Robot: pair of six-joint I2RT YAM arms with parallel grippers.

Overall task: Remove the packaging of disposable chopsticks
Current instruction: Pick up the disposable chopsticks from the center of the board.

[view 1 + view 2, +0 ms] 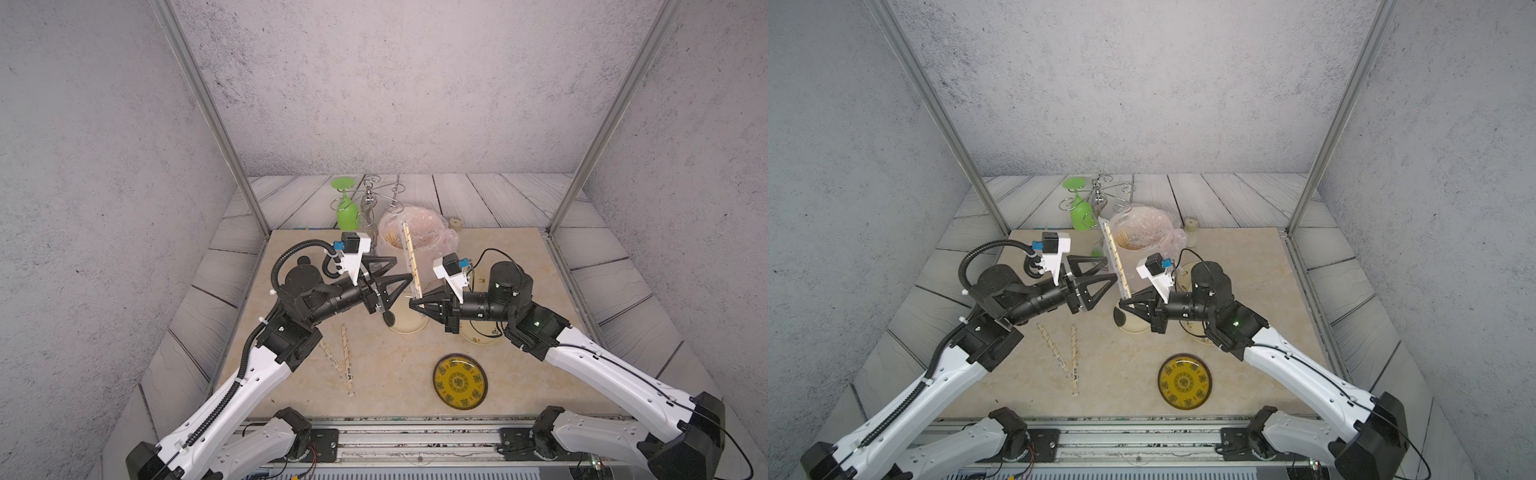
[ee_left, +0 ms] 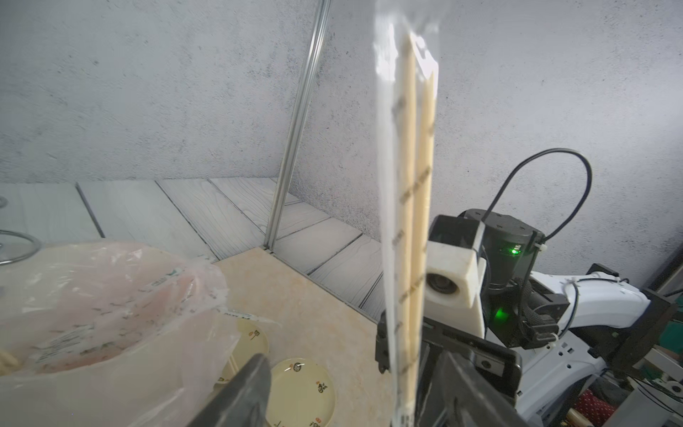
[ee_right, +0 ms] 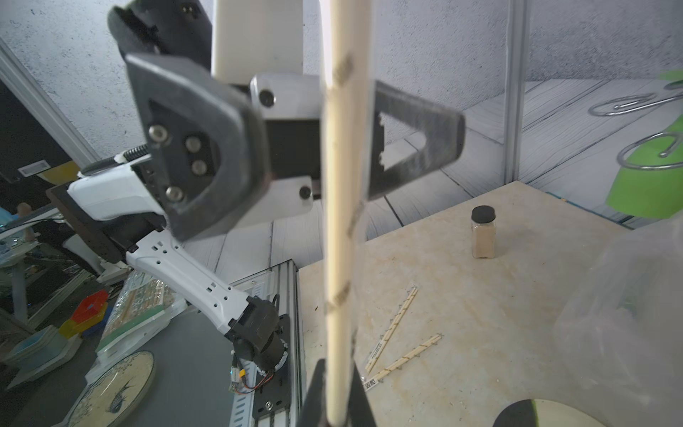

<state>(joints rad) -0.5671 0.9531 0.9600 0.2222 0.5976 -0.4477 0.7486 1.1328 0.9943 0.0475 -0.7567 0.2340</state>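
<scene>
A pair of disposable chopsticks [image 1: 412, 259] stands nearly upright above the table, still inside its translucent packaging [image 2: 386, 192] with dark printed marks. My right gripper [image 1: 415, 303] is shut on the lower end [image 3: 338, 384]. My left gripper [image 1: 404, 268] is open at mid-height. In the left wrist view the sleeve stands between its fingers [image 2: 240, 392], close to one of them. Two more wrapped pairs [image 1: 330, 355] [image 1: 347, 359] lie flat on the table under the left arm.
A white bucket lined with a pinkish bag [image 1: 432, 235] stands behind the grippers. A green glass [image 1: 347, 214] hangs on a wire rack at the back. Small cream plates [image 1: 409, 326] [image 1: 482, 334] lie under the right arm, with a yellow-patterned plate [image 1: 460, 382] nearer the front.
</scene>
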